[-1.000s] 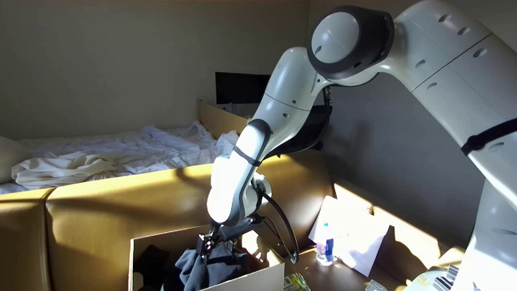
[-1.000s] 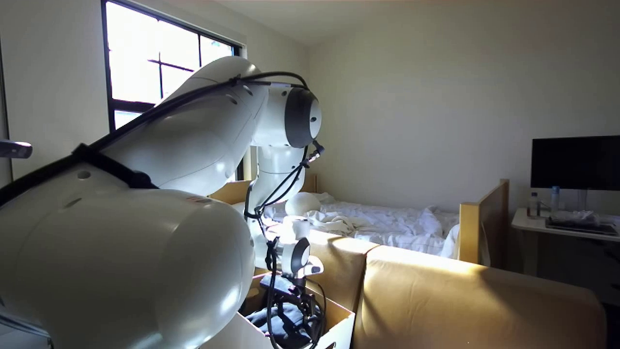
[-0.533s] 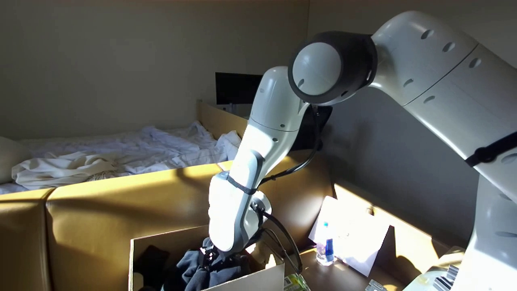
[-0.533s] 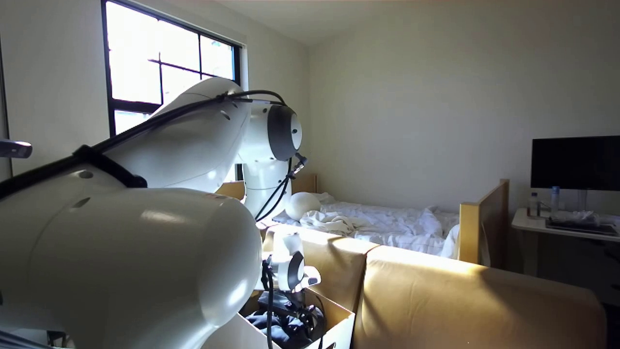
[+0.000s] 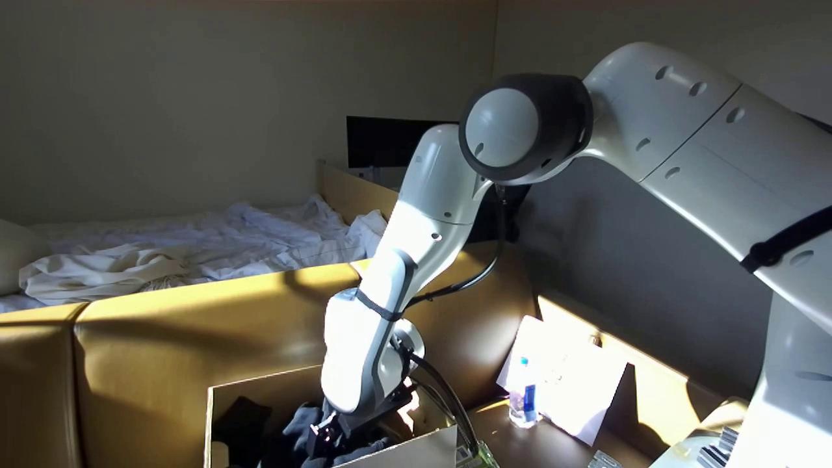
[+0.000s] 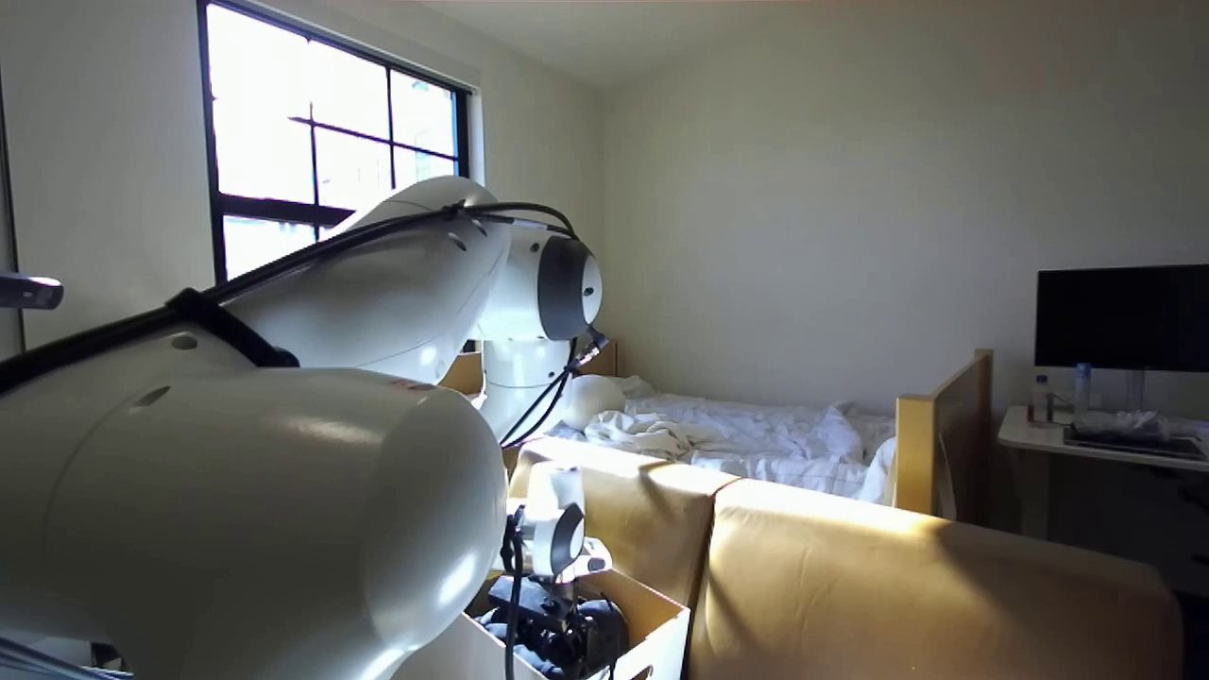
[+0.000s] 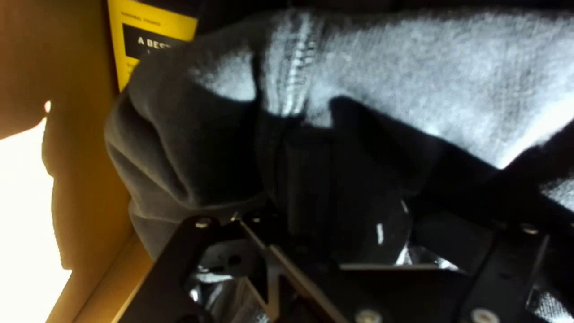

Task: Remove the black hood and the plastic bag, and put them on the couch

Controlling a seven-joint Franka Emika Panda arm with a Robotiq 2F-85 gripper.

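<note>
A: Position of the hood [image 7: 394, 80]?
B: Bunched between the walls of the box [image 5: 422, 454]. The box stands before the back of the couch [image 5: 195, 338]; its base is out of frame.
A: And the gripper [image 5: 333, 437]?
B: Down in the box, fingers [image 7: 309, 188] at the hood. Cannot tell whether clamped on it or apart; wrist view too dark there.
A: Other items?
B: A bottle [image 5: 522, 400], upright, past the box's right edge in an exterior view, just beside a white panel [image 5: 578, 383].
</note>
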